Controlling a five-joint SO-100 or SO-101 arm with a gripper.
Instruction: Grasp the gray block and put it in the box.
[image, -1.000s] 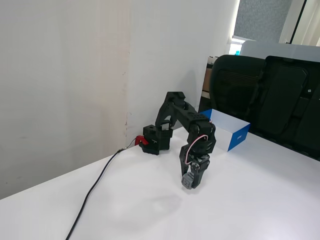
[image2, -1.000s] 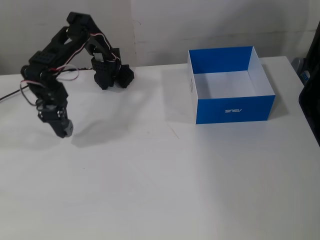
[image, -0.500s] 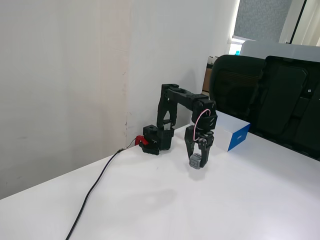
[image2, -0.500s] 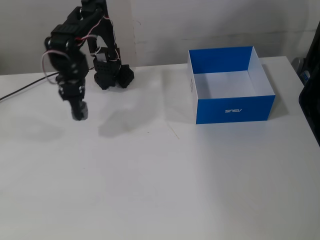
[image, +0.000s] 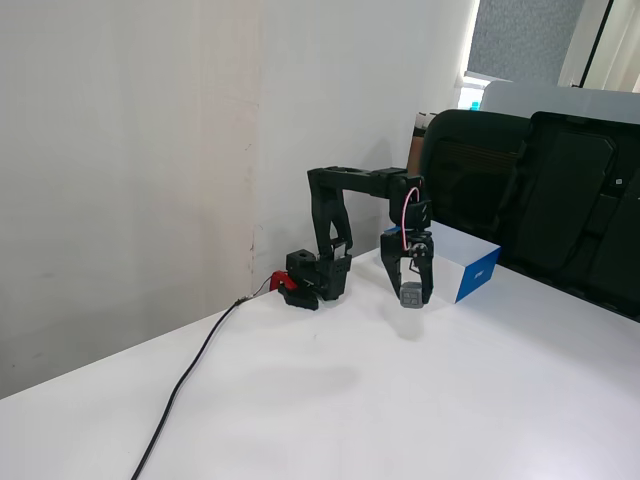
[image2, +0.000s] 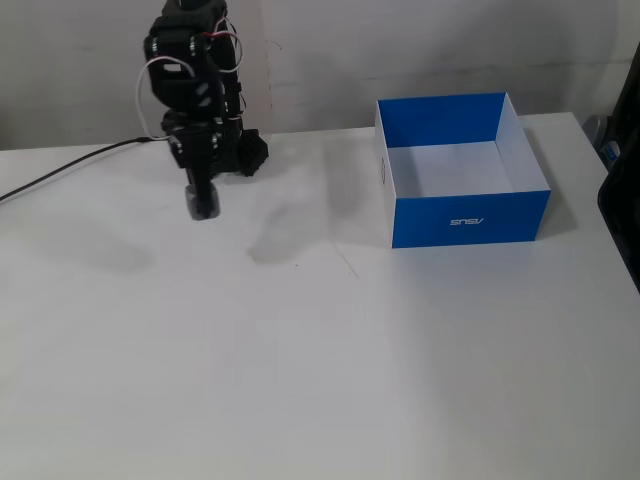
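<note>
Black two-finger claw (image: 411, 297) (image2: 202, 209): raised above white table (image2: 320, 360), pointing down, clamped on small gray rounded cube (image: 411, 295) (image2: 202, 209) at fingertips. Shallow blue-and-white cardboard box (image2: 462, 172) (image: 468, 265): well apart, right of claw in both fixed views.

Your claw (image: 412, 296) (image2: 202, 207) was black, like the whole arm (image: 345, 190) (image2: 190, 70), and the block (image: 411, 295) (image2: 203, 209) it carried was plain gray. You had red and white wires (image: 404, 215) (image2: 152, 80) looped at the wrist, and a red part (image: 279, 281) at the arm's base. The box (image: 478, 272) (image2: 470, 217) was bright blue at the front and back and white at the sides, with small white lettering on its blue front. Your bench (image: 400, 420) (image2: 320, 370) was plain white, crossed by a black cable (image: 180, 390) (image2: 60, 178). The wall (image: 130, 150) was off-white, and the chairs (image: 540, 190) were black.
</note>
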